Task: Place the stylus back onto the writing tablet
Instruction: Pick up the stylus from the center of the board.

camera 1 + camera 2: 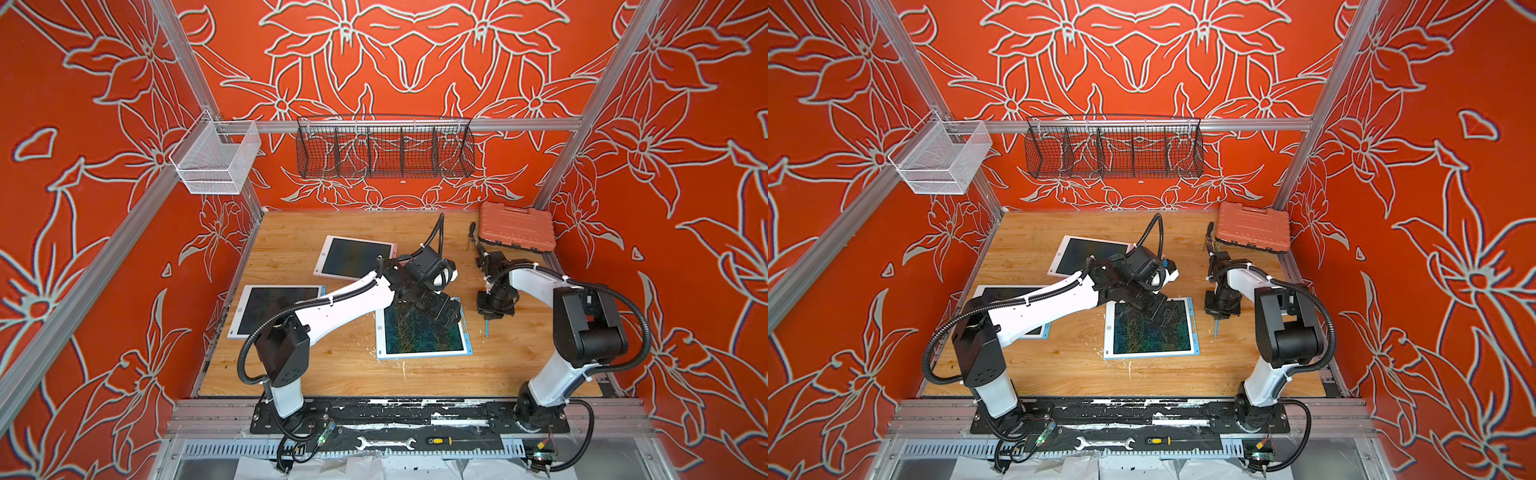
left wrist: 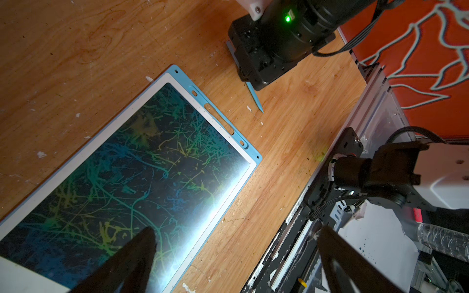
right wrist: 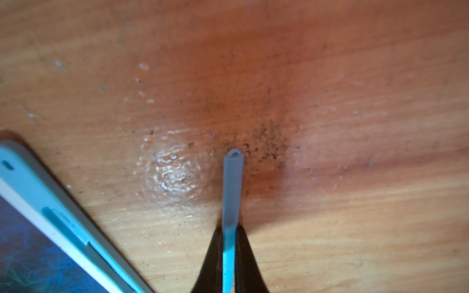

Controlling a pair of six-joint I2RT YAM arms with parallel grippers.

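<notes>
Stylus pinched between right gripper fingers, both ends sticking out of grip. It sits over bare table, just beside writing tablet, not on it yet. Left gripper fingers spread wide, empty, hovering over tablet screen, probably to steady frame during placement. Side slot on edge facing stylus is empty. Judging by that, you want shaft lined up parallel to slot before lowering.

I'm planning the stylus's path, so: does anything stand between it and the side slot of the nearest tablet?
Nothing on the table: bare wood separates the stylus, held in the right gripper, from the slot. The open left gripper hangs over the far corner of that tablet, beside the slot, and might crowd the approach.
</notes>
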